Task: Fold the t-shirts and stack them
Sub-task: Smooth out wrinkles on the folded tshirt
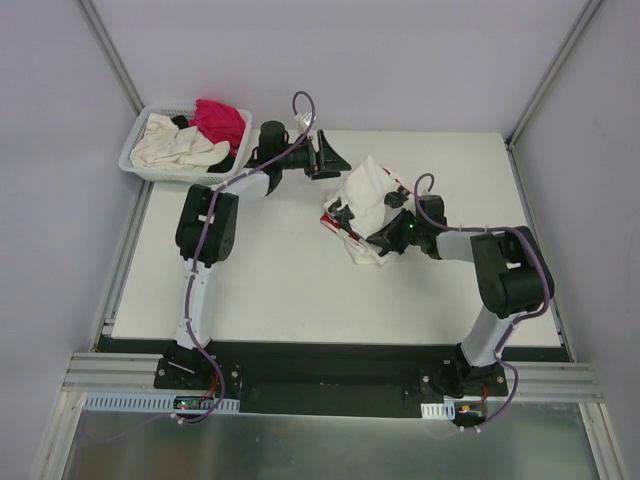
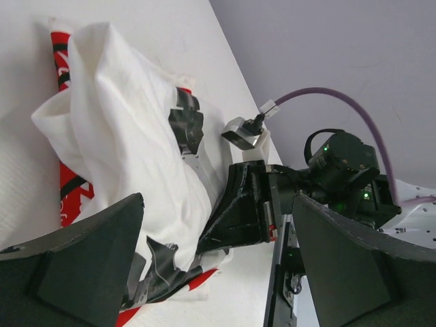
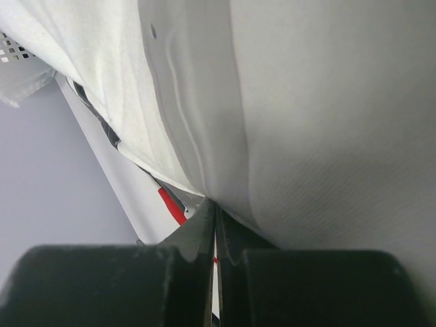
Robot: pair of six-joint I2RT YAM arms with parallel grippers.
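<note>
White table [image 1: 280,290], two black-and-white arms bolted at the near edge. Left arm [image 1: 205,225] reaches toward the far middle. Right arm [image 1: 510,270] bends in toward the table middle. White slotted basket [image 1: 150,172] sits just off the far left corner of the table and holds a cream shirt [image 1: 175,145], a magenta shirt [image 1: 220,120] and a bit of black cloth [image 1: 225,160], all loose and unfolded. White shirt with red print [image 1: 365,195] lies on the far middle of the table, bunched into a rumpled heap with its red print and dark patches showing at the lower edge, not flat. Right gripper [image 3: 216,231] has its fingers pressed together, pinching that shirt's cloth at the tips. Left gripper [image 1: 328,160] is beside the heap on the basket side, fingers wide apart, holding nothing and not touching the cloth.
</note>
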